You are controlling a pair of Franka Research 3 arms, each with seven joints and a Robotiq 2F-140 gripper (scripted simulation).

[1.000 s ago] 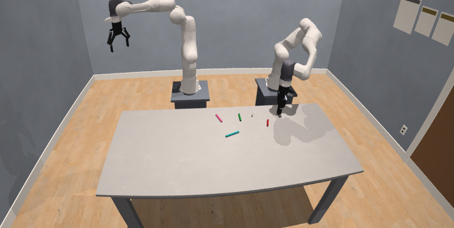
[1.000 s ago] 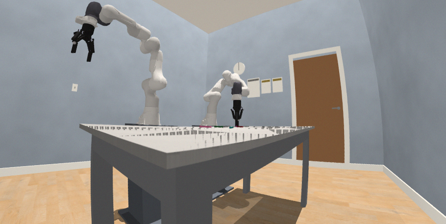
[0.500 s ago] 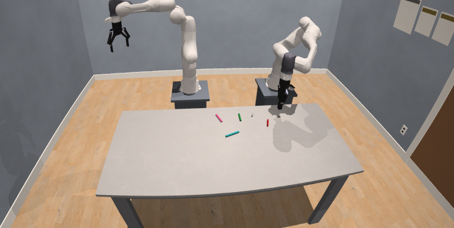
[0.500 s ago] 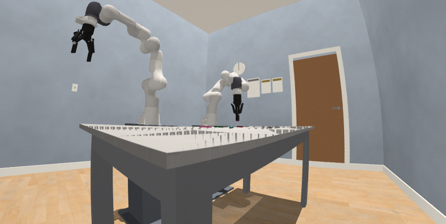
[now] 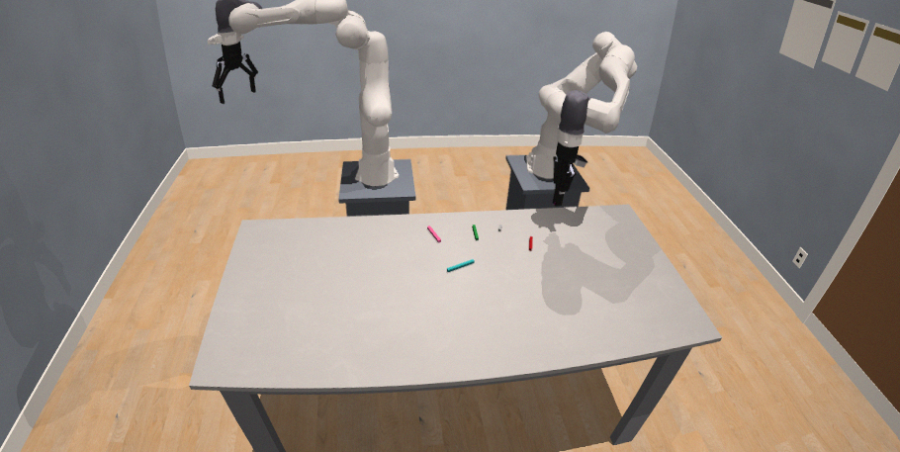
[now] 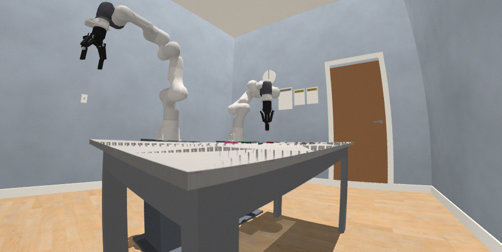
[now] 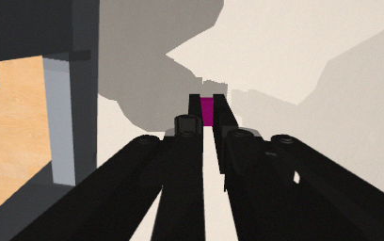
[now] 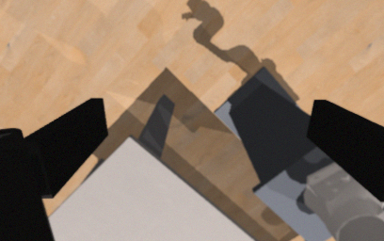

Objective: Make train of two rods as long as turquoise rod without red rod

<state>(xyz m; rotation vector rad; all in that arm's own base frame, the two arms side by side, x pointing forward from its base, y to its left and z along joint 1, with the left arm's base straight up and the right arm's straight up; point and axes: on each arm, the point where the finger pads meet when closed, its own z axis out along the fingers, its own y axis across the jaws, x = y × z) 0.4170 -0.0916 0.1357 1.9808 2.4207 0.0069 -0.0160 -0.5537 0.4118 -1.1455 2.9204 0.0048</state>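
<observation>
My left gripper (image 5: 557, 201) (image 6: 267, 129) (image 7: 205, 111) is shut on the magenta rod (image 7: 207, 113), above the back edge of the table. My right gripper (image 5: 237, 96) (image 6: 91, 63) (image 8: 207, 118) is open and empty, high up and away from the rods. The turquoise rod (image 5: 460, 265) lies slanted on the table. Behind it lie the pink rod (image 5: 434, 233) (image 6: 231, 142), the green rod (image 5: 476, 231) (image 6: 246, 142) and the short grey rod (image 5: 499, 227), all apart. The grey rod is right of the green one in the top view.
The red rod (image 5: 530, 243) (image 6: 270, 142) lies right of the grey rod in the top view. The table (image 5: 352, 335) (image 8: 138, 202) carries the loose rods near its back edge. The left arm's shadow falls on its right part. Both arm stands are behind the table.
</observation>
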